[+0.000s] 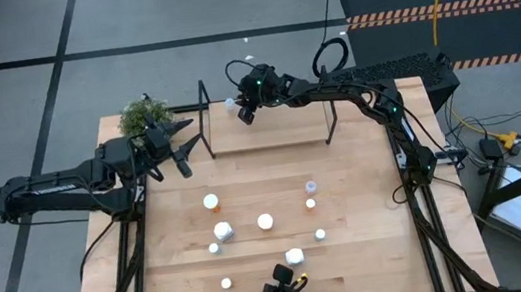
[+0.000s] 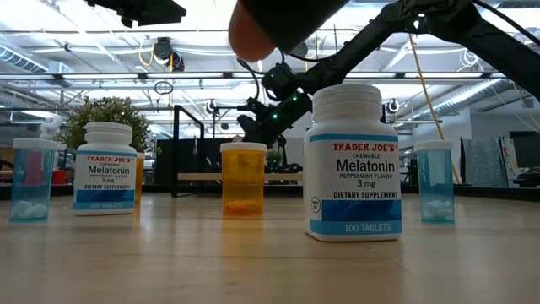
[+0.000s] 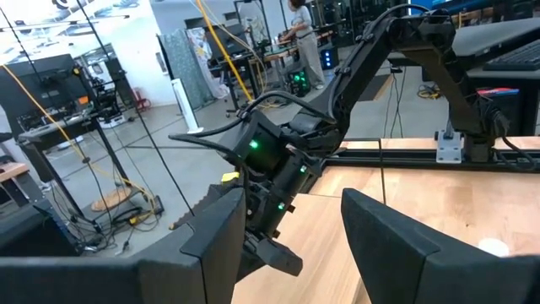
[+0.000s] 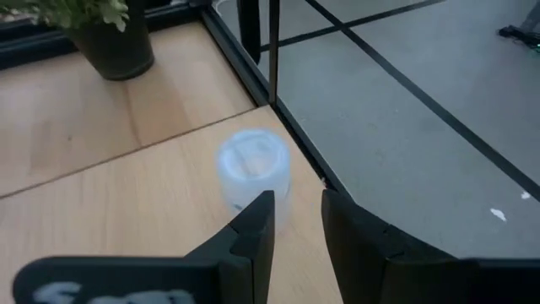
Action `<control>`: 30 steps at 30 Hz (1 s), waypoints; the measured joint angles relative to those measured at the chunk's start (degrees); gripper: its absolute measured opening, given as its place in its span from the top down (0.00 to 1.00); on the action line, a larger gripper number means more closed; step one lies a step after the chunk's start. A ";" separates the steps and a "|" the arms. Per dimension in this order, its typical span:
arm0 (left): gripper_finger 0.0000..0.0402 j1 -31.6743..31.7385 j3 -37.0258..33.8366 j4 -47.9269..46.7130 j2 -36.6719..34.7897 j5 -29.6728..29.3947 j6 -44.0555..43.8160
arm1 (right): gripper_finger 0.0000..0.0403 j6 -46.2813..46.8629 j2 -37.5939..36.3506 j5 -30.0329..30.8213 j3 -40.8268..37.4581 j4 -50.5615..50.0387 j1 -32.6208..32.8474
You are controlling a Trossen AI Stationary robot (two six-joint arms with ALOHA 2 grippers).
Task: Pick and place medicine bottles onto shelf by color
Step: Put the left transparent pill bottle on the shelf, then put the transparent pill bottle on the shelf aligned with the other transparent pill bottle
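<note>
Bottle at the shelf: a pale blue bottle (image 4: 253, 173) with a white cap stands upright on the shelf (image 1: 268, 125), near its far left corner, close to the left black frame upright (image 1: 206, 118).
Shelf: a light-wood board at the far middle of the table (image 1: 375, 252), with a thin black frame at each end.
Right gripper: the right gripper (image 1: 243, 111) hangs over the far left end of the shelf; in its wrist view the two dark fingers (image 4: 253, 232) stand slightly apart just beside the pale blue bottle, with nothing between them. Not grasping.
Left gripper: the left gripper (image 1: 184, 156) hovers at the left of the table, just left of the shelf, its fingers (image 3: 211, 245) spread apart and empty.
Other bottles: the rest stand scattered on the near half of the table, well apart from the shelf. The low view shows two white melatonin bottles (image 2: 352, 165), an orange bottle (image 2: 243, 179) between them, and a blue-tinted bottle (image 2: 434, 181) at each side.
Plant: a small potted plant (image 1: 145, 114) sits at the far left corner of the table, near the left gripper.
Room: a person (image 3: 302, 38) stands far off beyond the table in the left wrist view.
</note>
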 joint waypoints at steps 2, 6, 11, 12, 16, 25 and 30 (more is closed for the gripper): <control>0.50 0.00 0.00 0.00 0.00 0.01 0.00 | 0.77 0.09 0.00 -0.14 0.00 -0.06 -0.23; 0.50 -0.01 0.00 0.00 0.00 0.01 0.00 | 0.77 0.03 0.00 -0.12 0.00 -0.81 -0.31; 0.50 0.00 0.00 -0.05 0.00 0.01 -0.04 | 0.77 -1.96 -3.58 -0.10 -0.09 -9.29 0.71; 0.50 -0.01 0.00 -0.10 0.00 0.01 -0.04 | 0.77 -2.62 -5.07 -0.07 -0.09 -11.55 1.02; 0.50 -0.01 0.00 -0.16 0.00 0.03 -0.50 | 0.77 -5.59 -11.77 -0.07 0.02 -23.18 3.12; 0.50 -0.12 0.00 0.22 0.00 3.72 -3.52 | 0.77 -9.84 -27.62 -0.04 -0.09 -50.00 13.02; 0.50 -0.45 0.00 0.03 0.00 4.45 -5.78 | 0.77 -5.62 -36.35 0.21 -4.08 -53.33 20.87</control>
